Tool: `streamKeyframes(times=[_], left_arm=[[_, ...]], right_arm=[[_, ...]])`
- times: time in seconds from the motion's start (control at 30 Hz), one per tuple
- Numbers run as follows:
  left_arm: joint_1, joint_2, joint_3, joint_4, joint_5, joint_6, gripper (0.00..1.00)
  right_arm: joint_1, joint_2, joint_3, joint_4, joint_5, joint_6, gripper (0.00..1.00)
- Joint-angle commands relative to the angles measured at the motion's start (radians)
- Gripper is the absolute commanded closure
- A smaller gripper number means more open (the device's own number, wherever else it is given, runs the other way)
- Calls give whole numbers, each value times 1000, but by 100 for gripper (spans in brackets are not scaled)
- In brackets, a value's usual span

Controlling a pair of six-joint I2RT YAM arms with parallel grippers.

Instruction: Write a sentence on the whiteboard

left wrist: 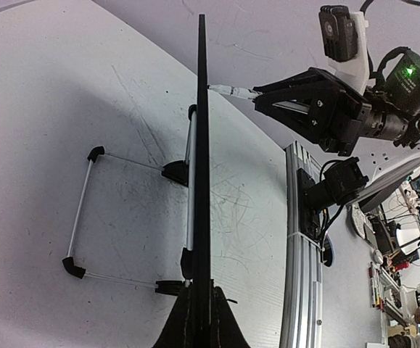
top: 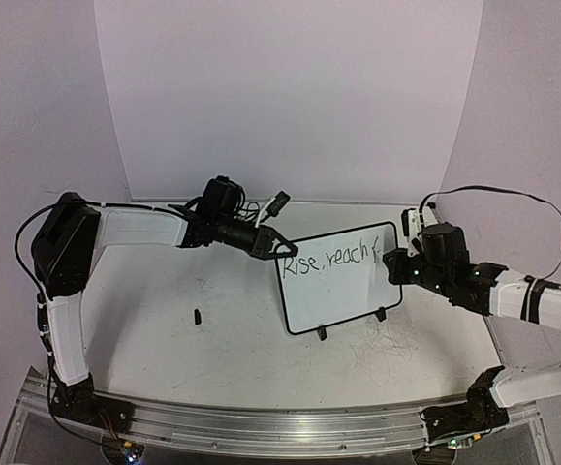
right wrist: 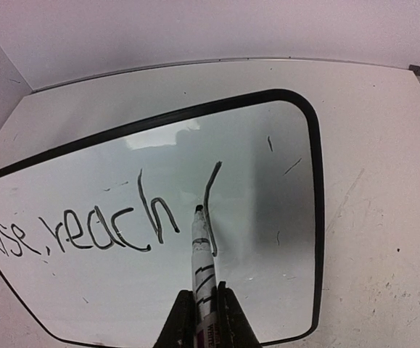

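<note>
The whiteboard (top: 343, 302) stands tilted on its stand in the middle of the table. The sentence (top: 330, 262) on it reads "Rise, reach" and a long stroke of a further letter. My left gripper (top: 272, 248) is shut on the board's upper left corner. In the left wrist view the board (left wrist: 202, 145) shows edge-on between the left gripper's (left wrist: 201, 319) jaws. My right gripper (right wrist: 204, 313) is shut on a white marker (right wrist: 202, 250). Its black tip touches the board (right wrist: 122, 304) beside the last stroke, right of the written sentence (right wrist: 72, 233). In the top view the right gripper (top: 397, 263) sits at the board's upper right.
A small black cap (top: 197, 316) lies on the tabletop left of the board. The board's wire stand (left wrist: 86, 210) juts out behind it. An aluminium rail (top: 261, 426) runs along the near edge. Pale walls close in the back and sides. Old scribbles (top: 387, 344) mark the tabletop.
</note>
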Motion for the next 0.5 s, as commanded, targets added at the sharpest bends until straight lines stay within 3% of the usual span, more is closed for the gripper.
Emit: streamKeyframes(times=[0.0,0.2,0.47], left_arm=[[-20,-38,5,-35,26,24,100],[-20,-38,5,-35,25,24,100],[-21,-36,5,-35,25,24,100]], right_arm=[[3,15,37,38,54,3,100],[4,11,39,6,133,17,100],[2,-73,14,33,72,1,100]])
